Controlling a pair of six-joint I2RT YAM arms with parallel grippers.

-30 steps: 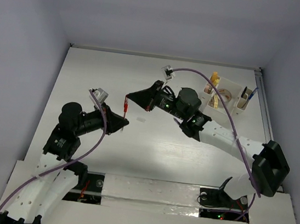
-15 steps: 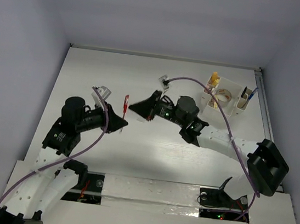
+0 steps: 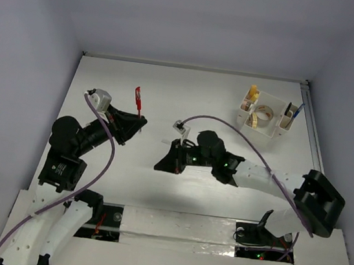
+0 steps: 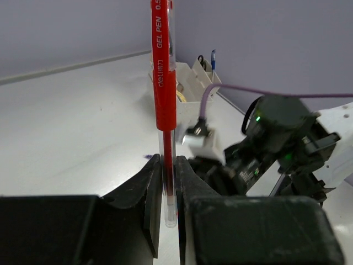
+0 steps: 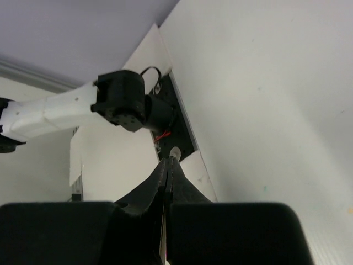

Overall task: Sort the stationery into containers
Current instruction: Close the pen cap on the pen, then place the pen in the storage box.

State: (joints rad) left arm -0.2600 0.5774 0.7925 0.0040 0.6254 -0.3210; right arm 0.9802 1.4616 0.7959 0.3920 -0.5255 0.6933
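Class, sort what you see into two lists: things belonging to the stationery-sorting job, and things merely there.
Job: red gel pen, gripped by the left hand; cream organizer; tape roll and blue pen inside it.
Merely there: purple cables; white table; right hand, shut on nothing.

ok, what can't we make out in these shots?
- Red pen: top end cut off by the upper edge of the left wrist view.
- Organizer: contents too small to name in the top view; partly behind the pen in the left wrist view.
- Right pincer: too small to read in the top view; right wrist view shows it shut.
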